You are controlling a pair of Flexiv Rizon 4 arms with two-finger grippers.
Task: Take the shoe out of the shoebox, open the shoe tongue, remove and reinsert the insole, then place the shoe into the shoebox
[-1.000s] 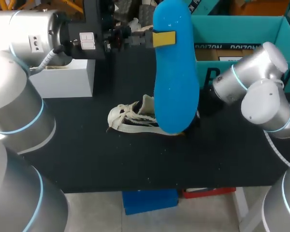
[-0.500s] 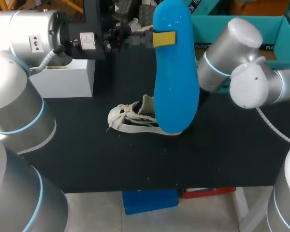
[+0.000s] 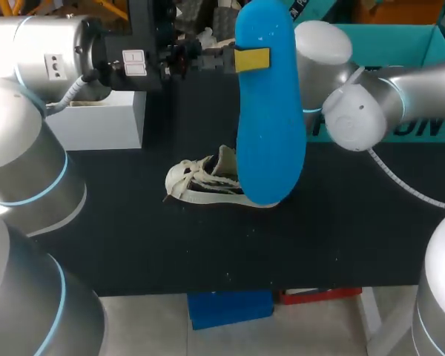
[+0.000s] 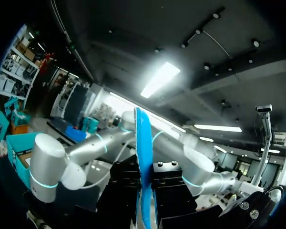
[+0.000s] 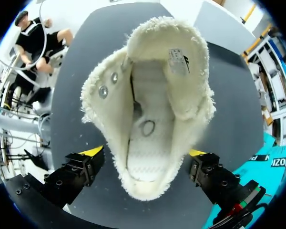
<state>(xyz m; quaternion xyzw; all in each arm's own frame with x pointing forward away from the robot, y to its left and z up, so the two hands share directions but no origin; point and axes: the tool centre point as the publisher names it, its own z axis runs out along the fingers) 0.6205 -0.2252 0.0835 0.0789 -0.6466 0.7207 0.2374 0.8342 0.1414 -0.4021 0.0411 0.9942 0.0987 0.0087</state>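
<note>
1. The left pincer [image 3: 251, 59], in the upper middle of the head view, is clamped on the blue insole [image 3: 268, 126]. The insole hangs upright, long axis top to bottom.
2. The right pincer [image 5: 145, 152] stands spread, one finger on either side of the shoe [image 5: 148, 95] at its heel end. Whether it touches, I cannot tell.
3. The shoe lies mid-frame on the table [image 3: 133, 237], laces to the left, its mouth under the insole's lower end. The right arm is nearer to it.
4. Reinsertion likely depends on lowering that end into the mouth.
5. A small label sits inside the tongue. The teal shoebox [image 3: 423, 44], upper right, carries partly hidden print.
</note>
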